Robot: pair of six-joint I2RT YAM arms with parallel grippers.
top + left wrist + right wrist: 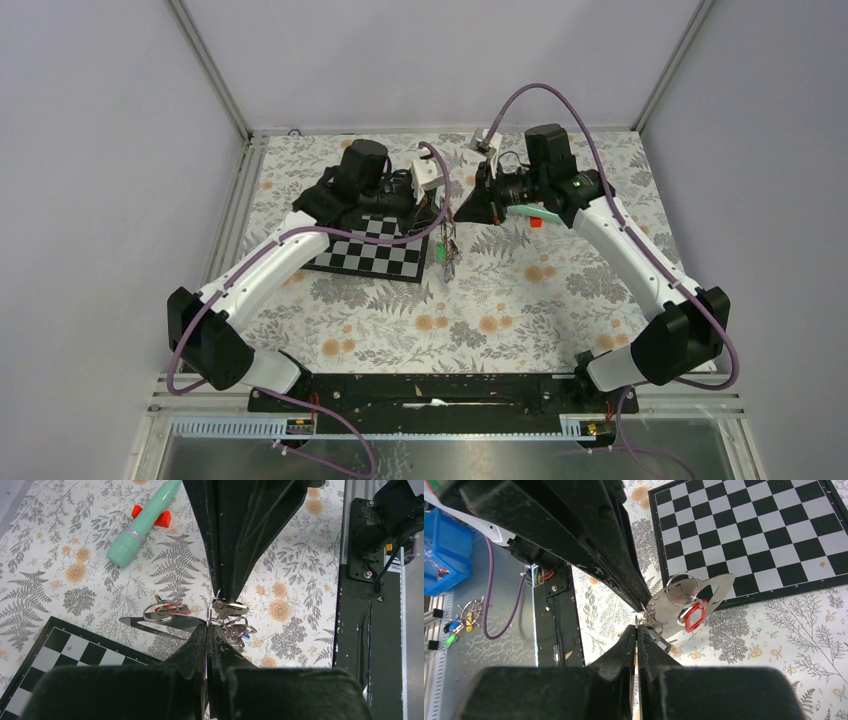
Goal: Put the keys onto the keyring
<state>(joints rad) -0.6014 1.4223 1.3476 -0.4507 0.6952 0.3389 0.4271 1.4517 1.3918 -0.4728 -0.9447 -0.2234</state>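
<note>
Tips meet: left tool [207, 630] and right tool [638, 629], both squeezed closed, pinch the keys [231, 610] between them.

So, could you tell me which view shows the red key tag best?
The right wrist view: the red key tag is large and sharp, beside rings at the chessboard edge. The left wrist view shows only a red sliver behind rings; the top view shows the bunch of keys as a tiny tangle.
</note>
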